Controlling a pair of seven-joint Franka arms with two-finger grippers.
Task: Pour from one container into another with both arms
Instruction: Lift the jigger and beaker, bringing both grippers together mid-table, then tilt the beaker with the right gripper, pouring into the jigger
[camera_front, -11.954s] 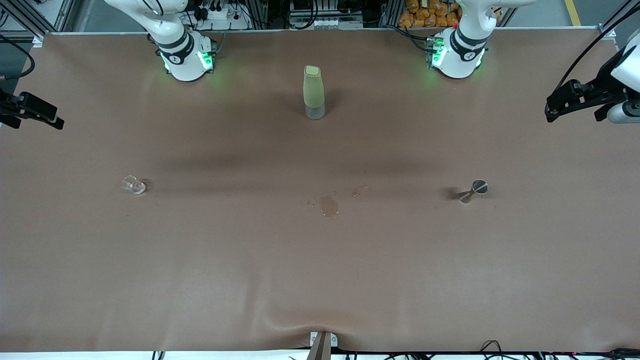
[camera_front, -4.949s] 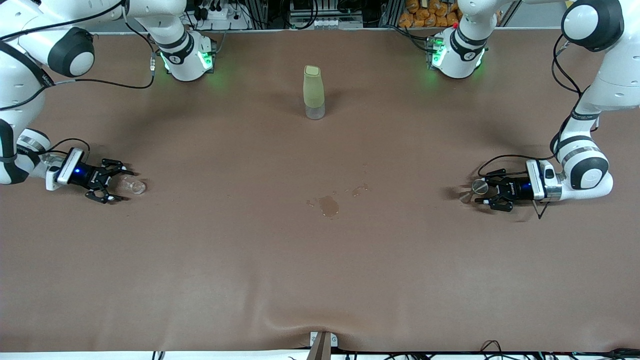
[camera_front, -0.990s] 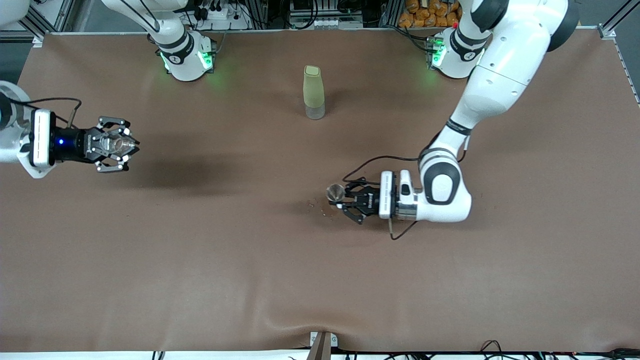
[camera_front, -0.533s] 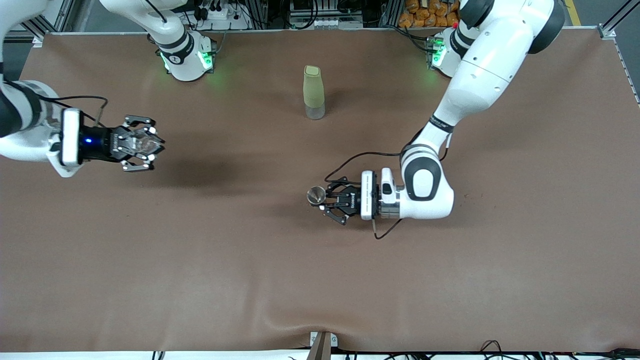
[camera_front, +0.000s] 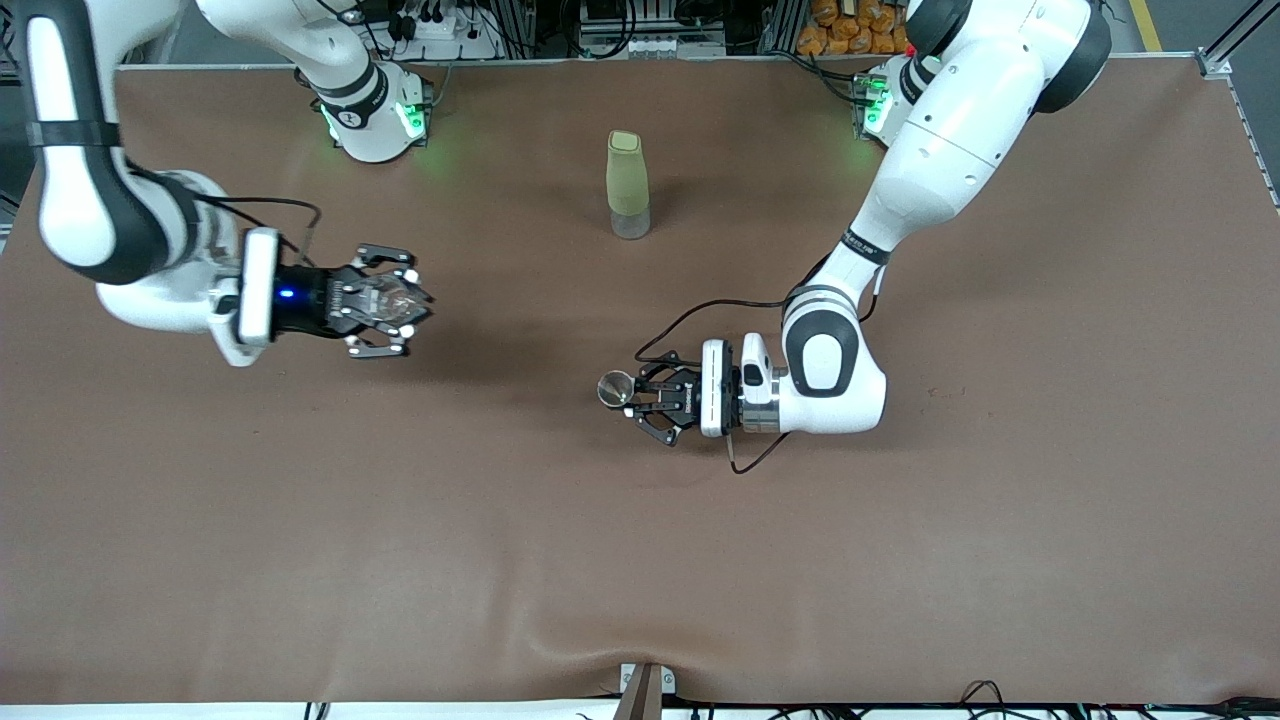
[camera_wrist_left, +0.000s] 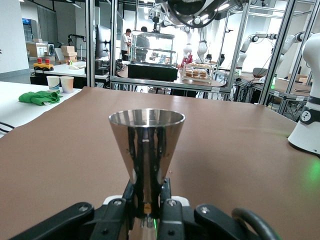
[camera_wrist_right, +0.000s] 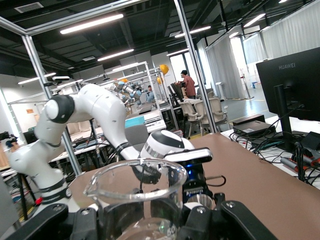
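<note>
So the steel jigger (camera_front: 613, 389) is held upright, gripped at its waist by the closed fingers of the left gripper (camera_front: 640, 402), over the middle of the counter (camera_front: 640, 560). The clear glass cup (camera_front: 392, 297) is clamped in the right gripper (camera_front: 395, 310), up in the air toward the right arm's end. A pale-green bottle (camera_front: 627, 185) is left standing near the bases' edge.

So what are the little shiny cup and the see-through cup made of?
The jigger looks like polished steel: mirror-bright, reflecting the room. The clear cup looks like glass, though it could be clear plastic: you see straight through it, and its rim glints.
</note>
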